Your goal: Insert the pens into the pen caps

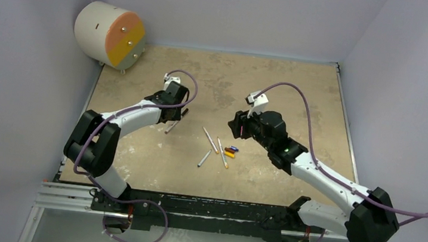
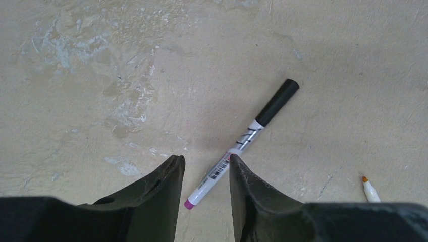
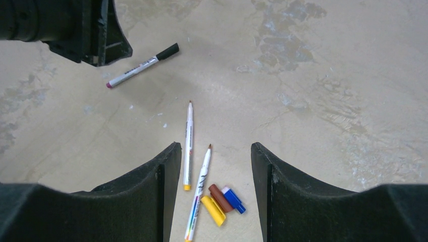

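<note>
- Left gripper sits closest to its wrist camera, low over the table; its jaws stand apart, clamped on nothing
- between those fingers lies a capped pen, flat on the surface and slanting away; its pink end is just by the fingertips and its black cap points outward; the gap is far wider than the pen, so it looks set down and let go rather than held; this one seems finished
- right gripper hangs above the middle of the table, jaws wide apart and empty; that spread probably suits a descent over a slim pen
- two bare pens lie just below it, side by side, tips pointing away from the arm
- beside their near ends sit the loose caps, bunched and touching: yellow cap, brown cap, blue cap; keeping them next to the pens keeps reaches short
- a third bare pen lies slightly apart in the overhead view; three pens appear left to cap
</note>
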Motion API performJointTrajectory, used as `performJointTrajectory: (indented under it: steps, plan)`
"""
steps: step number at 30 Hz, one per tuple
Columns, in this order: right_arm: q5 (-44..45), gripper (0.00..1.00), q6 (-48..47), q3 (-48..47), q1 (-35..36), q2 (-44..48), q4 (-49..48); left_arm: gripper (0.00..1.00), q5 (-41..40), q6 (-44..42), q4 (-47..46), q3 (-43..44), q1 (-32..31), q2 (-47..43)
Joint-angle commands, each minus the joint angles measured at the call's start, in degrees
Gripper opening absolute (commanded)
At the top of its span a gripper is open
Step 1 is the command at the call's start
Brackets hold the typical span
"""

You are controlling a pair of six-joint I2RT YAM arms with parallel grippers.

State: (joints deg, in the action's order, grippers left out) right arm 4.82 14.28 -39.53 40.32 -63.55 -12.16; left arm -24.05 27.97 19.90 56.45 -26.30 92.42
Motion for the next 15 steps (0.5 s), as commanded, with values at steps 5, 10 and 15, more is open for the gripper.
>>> performJointTrajectory:
  steps: [5,10,15]
  plan:
    - [-1.3,0.41,-1.1,-3.9,-0.2,-9.4,1.1,0.39,1.8,0.7,-2.0,1.8,0.2,-3.7]
    - [-3.2,0.06,-1.9,-4.7,-0.1,-14.5,1.0,0.39,9.3,0.9,-7.7,0.9,0.2,-9.3]
    - [-4.5,0.0,-0.2,-3.3,-0.1,-14.0,0.0,0.34,18.8,1.2,-13.3,0.1,-1.2,-8.6]
